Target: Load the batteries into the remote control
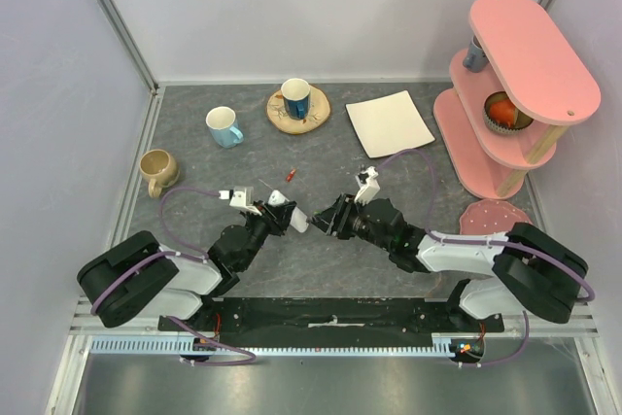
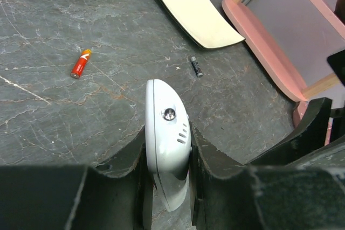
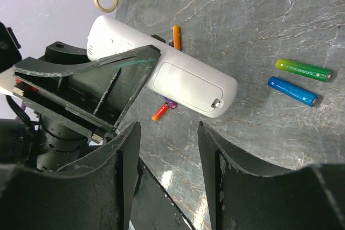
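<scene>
My left gripper [image 1: 288, 214] is shut on the white remote control [image 2: 166, 133] and holds it on edge above the table. In the right wrist view the remote [image 3: 178, 79] shows its back with the battery cover closed. My right gripper [image 3: 167, 152] is open and empty, just right of the remote's end [image 1: 326, 219]. On the table lie a green battery [image 3: 303, 69], a blue battery [image 3: 292, 91], an orange one [image 3: 176, 37], and a red-orange one [image 3: 160, 112] beside a purple one partly hidden under the remote. Another red-orange battery [image 2: 81, 63] and a small dark battery [image 2: 196, 66] lie farther off.
A flat white square plate [image 1: 389, 122] lies at the back right. A pink tiered stand [image 1: 515, 85] is at the far right. A blue mug [image 1: 224, 126], a mug on a wooden coaster [image 1: 296, 99] and a beige mug [image 1: 158, 171] stand at the back left.
</scene>
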